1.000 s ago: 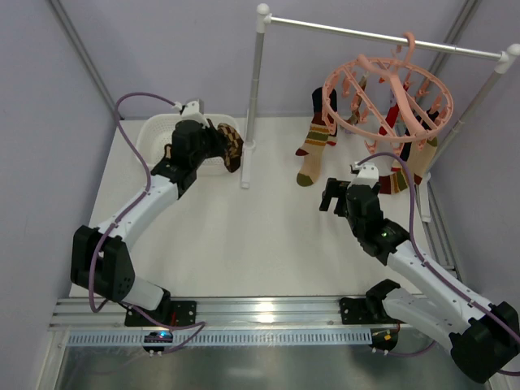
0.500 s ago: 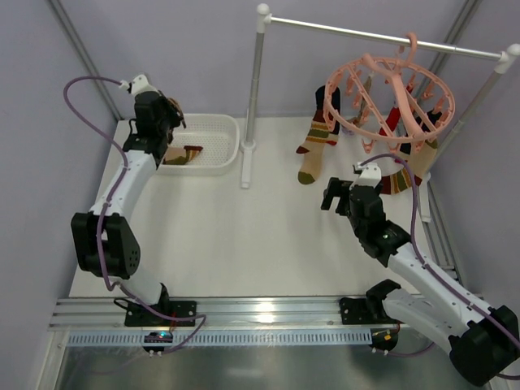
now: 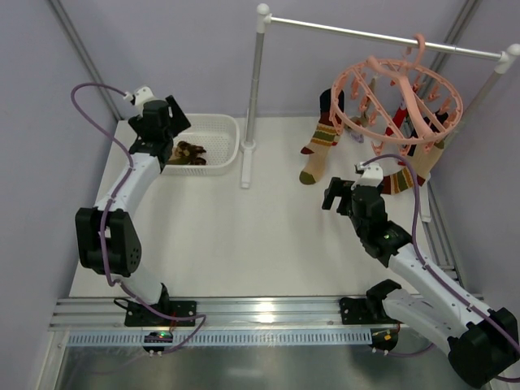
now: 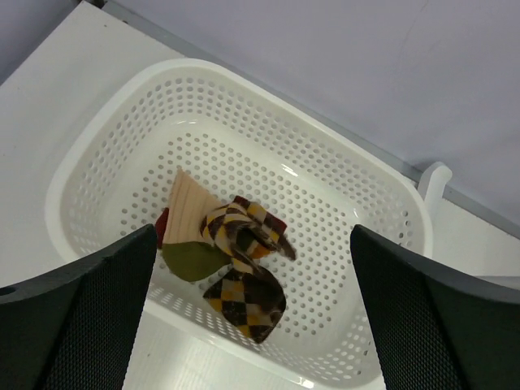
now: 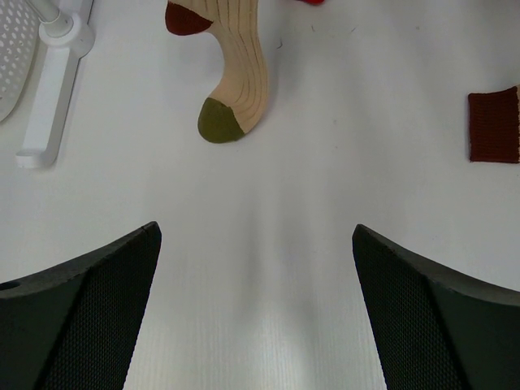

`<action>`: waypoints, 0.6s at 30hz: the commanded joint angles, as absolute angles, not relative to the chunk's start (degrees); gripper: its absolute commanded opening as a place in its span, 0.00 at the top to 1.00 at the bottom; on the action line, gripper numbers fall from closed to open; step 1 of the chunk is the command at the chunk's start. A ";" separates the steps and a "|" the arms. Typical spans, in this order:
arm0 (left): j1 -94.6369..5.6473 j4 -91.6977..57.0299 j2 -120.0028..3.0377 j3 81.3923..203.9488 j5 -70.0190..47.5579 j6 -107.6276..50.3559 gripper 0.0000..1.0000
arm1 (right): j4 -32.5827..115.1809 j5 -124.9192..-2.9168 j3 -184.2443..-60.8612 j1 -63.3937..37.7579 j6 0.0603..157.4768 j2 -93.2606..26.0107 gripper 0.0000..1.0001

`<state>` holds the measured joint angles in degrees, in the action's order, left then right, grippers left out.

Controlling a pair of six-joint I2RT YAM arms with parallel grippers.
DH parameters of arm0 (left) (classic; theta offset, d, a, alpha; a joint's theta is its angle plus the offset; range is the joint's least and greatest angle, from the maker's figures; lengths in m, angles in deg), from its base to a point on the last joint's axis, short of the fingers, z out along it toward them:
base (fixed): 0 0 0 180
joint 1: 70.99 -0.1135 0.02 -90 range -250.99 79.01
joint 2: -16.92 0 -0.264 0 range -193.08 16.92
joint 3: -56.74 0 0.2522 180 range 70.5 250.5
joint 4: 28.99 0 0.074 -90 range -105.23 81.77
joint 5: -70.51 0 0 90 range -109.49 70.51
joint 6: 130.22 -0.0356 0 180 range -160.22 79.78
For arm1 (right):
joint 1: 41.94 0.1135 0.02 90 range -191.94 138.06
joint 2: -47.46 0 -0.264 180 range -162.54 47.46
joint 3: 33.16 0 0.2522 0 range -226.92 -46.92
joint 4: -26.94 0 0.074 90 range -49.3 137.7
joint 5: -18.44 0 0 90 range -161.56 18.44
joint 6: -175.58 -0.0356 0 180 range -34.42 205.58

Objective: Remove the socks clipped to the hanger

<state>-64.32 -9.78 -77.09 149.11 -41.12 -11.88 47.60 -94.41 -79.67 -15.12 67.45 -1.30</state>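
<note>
Left end effector (image 4: 256,305) (over the 10 o'clock basket (image 4: 122,122)) and right end effector (image 5: 256,305) both gape empty; socks (image 3: 318,150) on the hanger (image 3: 382,61) at 1 o'clock look light and floppy, so I'd pinch high on the leg.

Perforated white basket (image 3: 221,121) on the table (image 3: 244,236) — beside the rail stand (image 3: 254,89).

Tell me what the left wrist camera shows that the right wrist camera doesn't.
Left wrist only: a brown argyle sock and a tan olive-tipped sock inside the white perforated plastic basket. Right wrist only: a hanging tan ribbed sock, olive toe, and a dark red knit cuff. Both: the basket, the white table, and open jaws on the left gripper and right gripper.
</note>
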 commanded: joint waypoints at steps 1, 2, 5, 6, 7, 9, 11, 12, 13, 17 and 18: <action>-64.31 -8.12 -77.73 151.53 -44.80 -11.12 0.00 | 45.10 -94.32 -79.53 -15.49 67.48 -1.15 0.00; -64.31 -7.85 -77.91 151.62 -44.98 -11.21 0.00 | 45.10 -94.41 -79.44 -15.58 67.39 -1.06 0.00; -64.31 -7.41 -77.82 151.28 -45.68 -10.86 0.00 | 45.10 -94.23 -79.53 -15.67 67.39 -0.97 0.00; -64.31 -7.58 -77.56 151.01 -45.68 -10.60 0.00 | 45.19 -94.15 -79.53 -15.84 67.39 -0.88 0.00; -64.31 -8.02 -77.47 150.05 -45.42 -10.34 0.00 | 45.19 -94.15 -79.53 -15.75 67.30 -0.97 0.00; -64.23 -8.81 -76.95 149.08 -45.07 -9.11 0.00 | 45.19 -93.97 -79.61 -15.93 67.30 -0.71 0.00; -64.14 -10.47 -75.98 147.16 -44.11 -8.31 0.00 | 45.27 -93.97 -79.61 -15.93 67.30 -0.62 0.00; -63.96 -11.01 -75.63 146.53 -43.75 -7.53 0.00 | 45.36 -93.88 -79.61 -16.02 67.21 -0.53 0.01; -63.79 -11.53 -74.84 146.00 -43.58 -7.35 0.00 | 45.45 -93.80 -79.53 -16.10 67.21 -0.27 0.01; -61.51 -14.96 -72.55 142.49 -43.22 -8.04 0.00 | 46.06 -93.62 -79.53 -16.10 67.04 0.61 0.00; -60.20 -17.23 -72.03 141.27 -43.22 -8.40 0.00 | 46.15 -93.45 -79.53 -16.10 67.04 1.31 0.00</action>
<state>-62.63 -10.69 -75.80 143.06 -43.46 -8.80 47.64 -93.80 -79.67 -15.81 67.41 -0.73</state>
